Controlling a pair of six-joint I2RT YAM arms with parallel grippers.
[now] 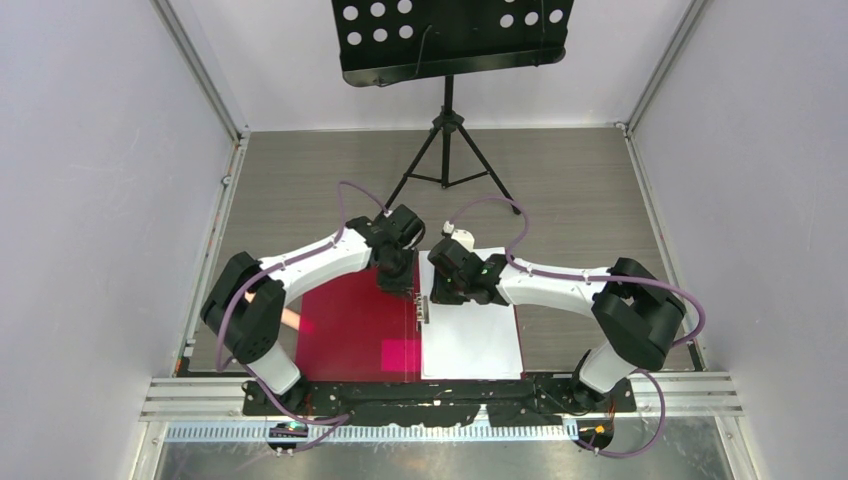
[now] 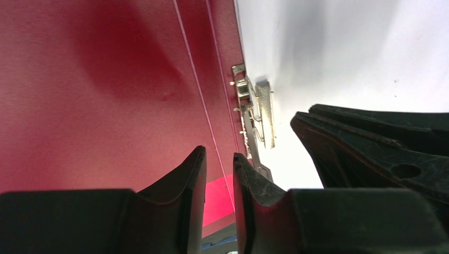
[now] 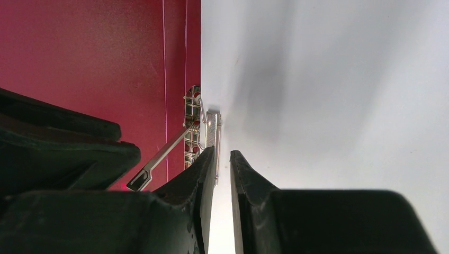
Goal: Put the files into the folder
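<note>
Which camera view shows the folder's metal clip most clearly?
Left wrist view: the metal clip shows close and nearly whole. In the right wrist view, the jaws cover part of it; the top view shows it tiny.

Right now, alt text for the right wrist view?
The right gripper, fingers a narrow gap apart, sits at the metal spring clip on the seam between the white files on the right and the red folder on the left; whether it pinches the clip is unclear. Part of the left arm fills the lower left.
</note>
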